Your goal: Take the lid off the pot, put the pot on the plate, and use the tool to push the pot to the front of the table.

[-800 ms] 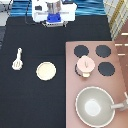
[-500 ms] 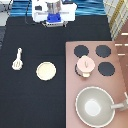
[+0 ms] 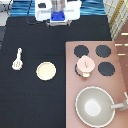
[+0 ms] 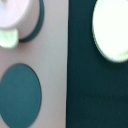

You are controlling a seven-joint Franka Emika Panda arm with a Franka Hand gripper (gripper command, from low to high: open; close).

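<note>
The pale-pink pot [image 3: 86,66] stands on the stove's lower-left burner with its lid [image 3: 86,63] on top, knob up. On the black table [image 3: 35,100] the cream-yellow plate [image 3: 45,70] lies to the exterior view's left of the stove. Further left lies the cream-white slotted spatula [image 3: 17,59]. My gripper [image 3: 58,19] hangs at the exterior view's top, near the robot's base, far from all of these. The wrist view catches the pot's edge [image 4: 17,17] and the plate [image 4: 112,29].
A pinkish-brown stove panel [image 3: 72,87] with four black burners fills the exterior view's right. A large grey-beige sink basin with a faucet sits in its bottom part. A burner [image 4: 20,96] shows bare in the wrist view.
</note>
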